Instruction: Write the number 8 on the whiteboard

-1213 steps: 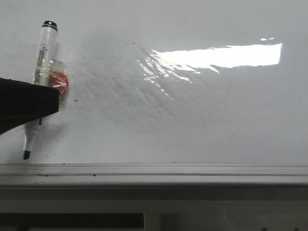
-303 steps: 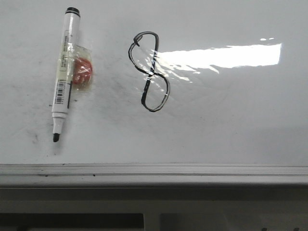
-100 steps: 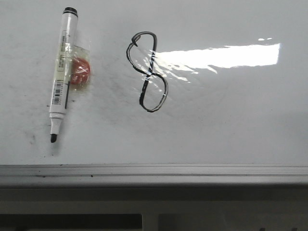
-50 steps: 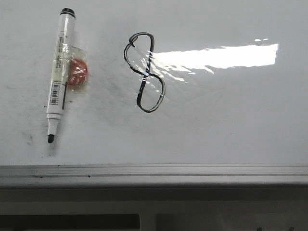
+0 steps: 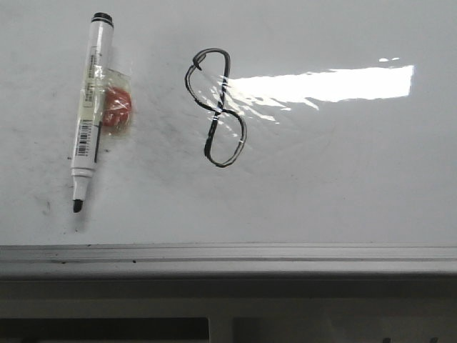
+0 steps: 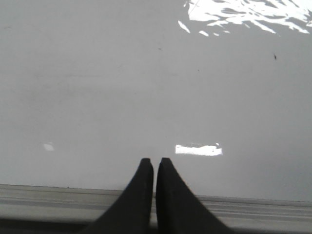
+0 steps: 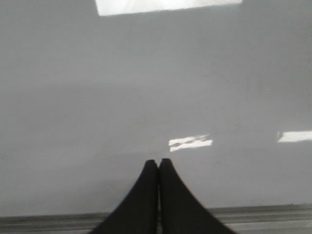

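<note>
A thin black slanted number 8 point(image 5: 216, 108) is drawn on the glossy whiteboard point(image 5: 343, 179), left of the bright glare. A white marker point(image 5: 89, 107) with a black tip lies on the board at the left, uncapped, with an orange piece taped to its side point(image 5: 116, 108). Neither gripper shows in the front view. My left gripper point(image 6: 154, 162) is shut and empty above the board's ledge point(image 6: 58, 197). My right gripper point(image 7: 158, 162) is shut and empty, also above the ledge point(image 7: 273, 214).
A grey-white ledge point(image 5: 285, 257) runs along the board's lower edge. Bright glare point(image 5: 321, 82) lies right of the figure. Faint grey smudges point(image 5: 43, 128) mark the board's left part.
Long before, a gripper held the marker and no figure was drawn. In the last second the marker and figure only shift a few pixels in the view; nothing else changes.
</note>
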